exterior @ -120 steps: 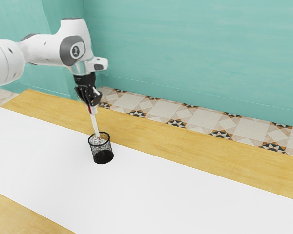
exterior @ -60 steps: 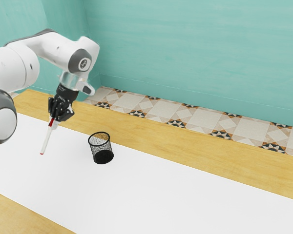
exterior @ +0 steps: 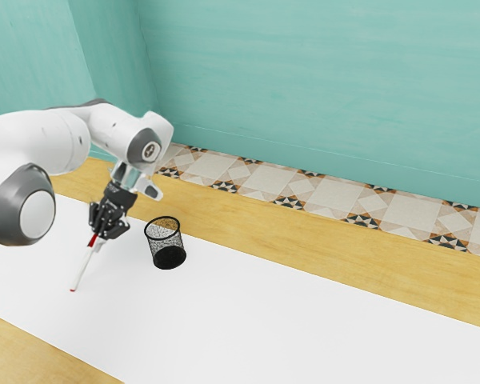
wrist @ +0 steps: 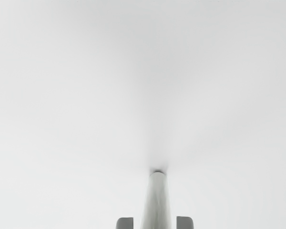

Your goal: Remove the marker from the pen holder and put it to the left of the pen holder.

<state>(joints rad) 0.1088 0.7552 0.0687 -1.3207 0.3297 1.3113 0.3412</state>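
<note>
My gripper (exterior: 100, 239) is tilted over the white surface, shut on the marker (exterior: 82, 269) near its red upper part. The marker slants downward, and its small red lower end is at the white surface or just above it; I cannot tell whether they touch. In the wrist view the pale marker (wrist: 156, 206) runs between the fingertips of my gripper (wrist: 155, 223). The black mesh pen holder (exterior: 166, 244) stands upright toward the exterior view's right of the gripper, apart from the marker.
A long white strip (exterior: 256, 320) covers the middle of the wooden table (exterior: 320, 254). Behind the table are a patterned tile floor (exterior: 257, 188) and a turquoise wall (exterior: 320, 88). Nothing besides the holder stands near my hand.
The marker has come out of the pen holder in my gripper and moved to the exterior view's left, then down toward the white strip. The holder has stayed put.
</note>
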